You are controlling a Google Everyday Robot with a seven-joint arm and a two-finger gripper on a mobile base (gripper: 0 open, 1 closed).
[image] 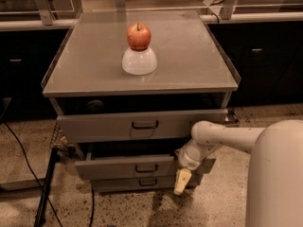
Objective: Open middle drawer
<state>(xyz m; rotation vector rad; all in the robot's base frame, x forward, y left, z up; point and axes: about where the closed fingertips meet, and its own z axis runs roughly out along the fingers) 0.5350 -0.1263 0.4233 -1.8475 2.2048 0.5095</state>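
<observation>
The grey cabinet has three drawer fronts stacked one above the other. The middle drawer (118, 168), mid-sized with a small dark loop handle (146, 168), stands partly pulled out, with a dark gap above it. My gripper (182, 181) is at the right end of this drawer front, pointing down, on the end of my white arm (222, 138) that reaches in from the right. The wider top drawer (104, 126) is also slightly out. The narrow bottom drawer (123, 183) sits just below and behind the middle one.
A red apple (138, 36) rests on an upturned white bowl (139, 61) on the cabinet top (189, 65). Black cables (45, 193) run over the speckled floor at the left. Dark cabinets stand behind on both sides. My white body (279, 178) fills the lower right.
</observation>
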